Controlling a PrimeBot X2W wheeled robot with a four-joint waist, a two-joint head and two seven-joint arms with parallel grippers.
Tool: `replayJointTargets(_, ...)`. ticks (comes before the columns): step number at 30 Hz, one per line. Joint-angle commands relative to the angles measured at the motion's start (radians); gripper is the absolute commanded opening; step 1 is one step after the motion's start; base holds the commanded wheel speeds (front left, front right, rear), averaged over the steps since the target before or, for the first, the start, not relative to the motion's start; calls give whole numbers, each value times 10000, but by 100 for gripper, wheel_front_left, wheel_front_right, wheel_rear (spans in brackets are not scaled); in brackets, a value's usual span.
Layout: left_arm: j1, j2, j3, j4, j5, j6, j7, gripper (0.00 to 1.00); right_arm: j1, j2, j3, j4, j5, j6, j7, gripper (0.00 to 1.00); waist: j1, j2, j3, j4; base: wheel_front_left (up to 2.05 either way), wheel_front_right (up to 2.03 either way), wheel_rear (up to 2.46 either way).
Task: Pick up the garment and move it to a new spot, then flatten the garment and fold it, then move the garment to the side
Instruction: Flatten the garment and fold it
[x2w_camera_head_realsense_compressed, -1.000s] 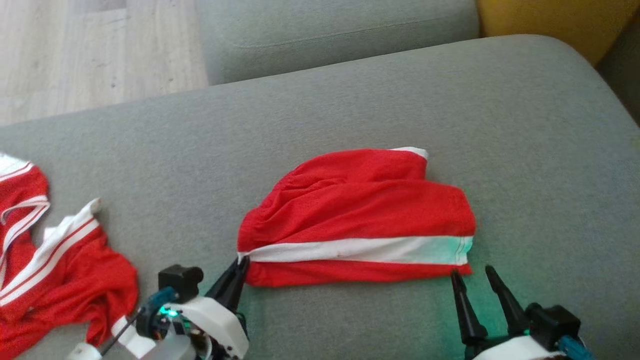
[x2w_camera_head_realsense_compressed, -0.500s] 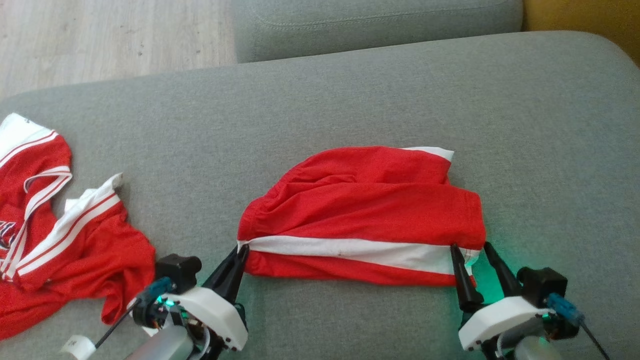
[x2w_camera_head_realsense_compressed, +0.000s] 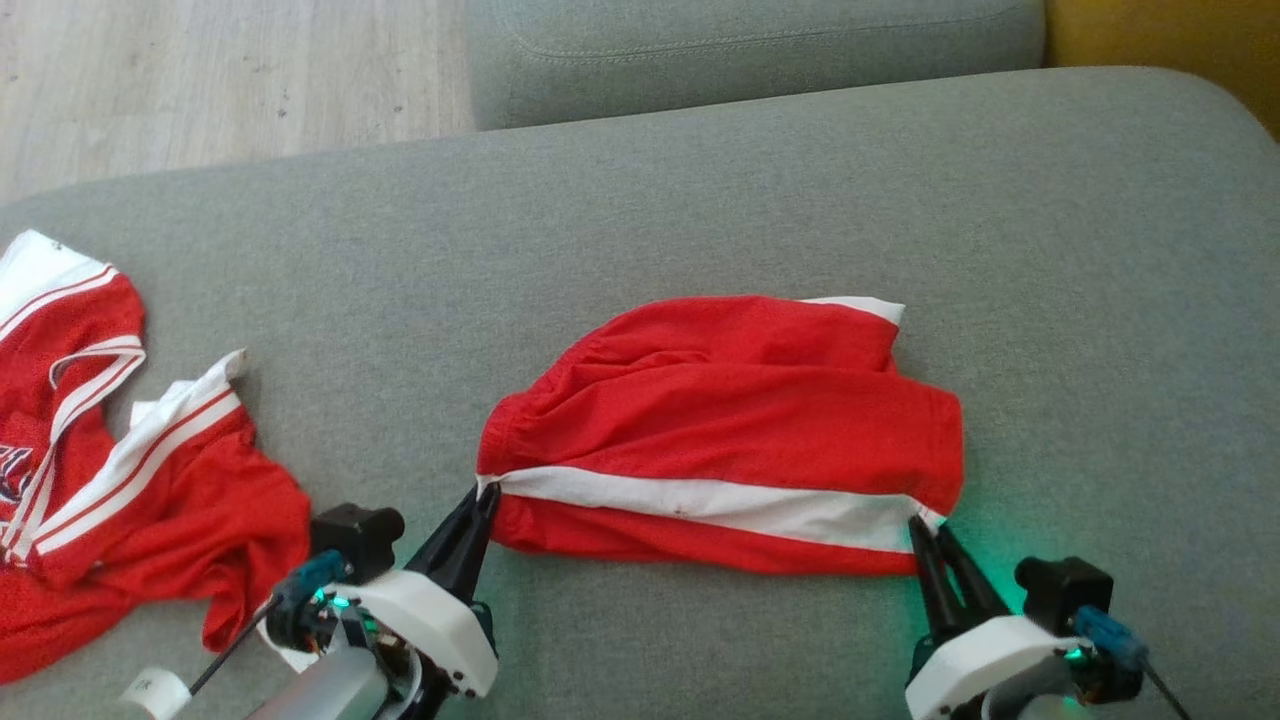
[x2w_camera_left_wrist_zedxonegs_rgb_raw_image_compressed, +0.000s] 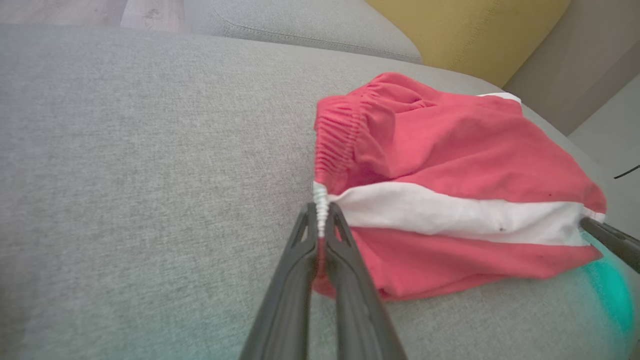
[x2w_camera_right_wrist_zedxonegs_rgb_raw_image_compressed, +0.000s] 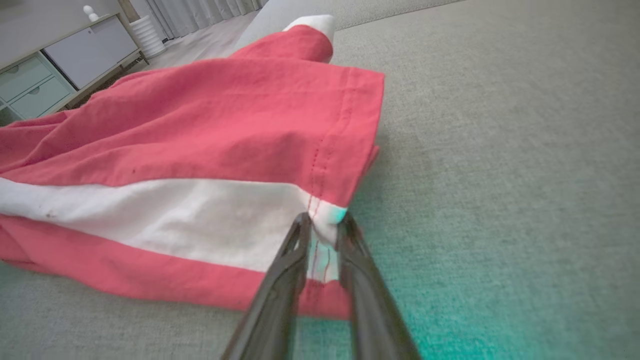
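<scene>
The garment (x2w_camera_head_realsense_compressed: 720, 420), red shorts with a white side stripe, lies crumpled on the grey sofa seat (x2w_camera_head_realsense_compressed: 700, 200). My left gripper (x2w_camera_head_realsense_compressed: 485, 495) is shut on the waistband end of the stripe; the left wrist view shows its tips (x2w_camera_left_wrist_zedxonegs_rgb_raw_image_compressed: 321, 207) pinching the white elastic edge of the garment (x2w_camera_left_wrist_zedxonegs_rgb_raw_image_compressed: 450, 150). At the opposite end, my right gripper (x2w_camera_head_realsense_compressed: 925, 525) has its fingers closing on the hem corner of the stripe. In the right wrist view its tips (x2w_camera_right_wrist_zedxonegs_rgb_raw_image_compressed: 324, 220) close in on the white hem of the garment (x2w_camera_right_wrist_zedxonegs_rgb_raw_image_compressed: 200, 125). The cloth lies between both grippers.
A second red garment with white stripes (x2w_camera_head_realsense_compressed: 120, 470) lies bunched at the seat's left end. Another grey cushion (x2w_camera_head_realsense_compressed: 750, 50) and wooden floor (x2w_camera_head_realsense_compressed: 200, 70) lie beyond the far edge. A yellow cushion (x2w_camera_head_realsense_compressed: 1180, 30) sits at the far right. A pale cabinet (x2w_camera_right_wrist_zedxonegs_rgb_raw_image_compressed: 60, 55) stands in the background.
My right gripper went from open below the hem to forward around the stripe's corner, and is now closing on it. The left gripper kept its hold. The head camera shifted early on.
</scene>
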Motion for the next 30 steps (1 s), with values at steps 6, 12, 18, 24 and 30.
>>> replayJointTargets(6,-183,377,398,-328,-143,96,-101,0,-2,14,251,-348,-152,-7,-111,0,0,0,-95,-147,0,0,0)
replayJointTargets(12,-110,537,582,-891,-145,142,-431,0,257,15,-419,-1359,-695,-7,-111,0,0,0,-358,-251,0,0,0)
replayJointTargets(18,-427,1217,1195,-2857,-297,177,-518,0,320,15,-1344,-3748,-792,-7,-111,0,0,0,-663,-359,0,0,0)
replayJointTargets(24,-1734,1775,1855,-5174,-653,-97,131,0,-880,-129,-1740,-5565,-530,-7,188,0,0,0,-467,-424,0,0,0)
replayJointTargets(30,-4552,1361,2172,-5012,-726,-432,1258,0,-4120,-1086,-1741,-5140,531,-7,1076,0,0,0,672,-343,0,0,0)
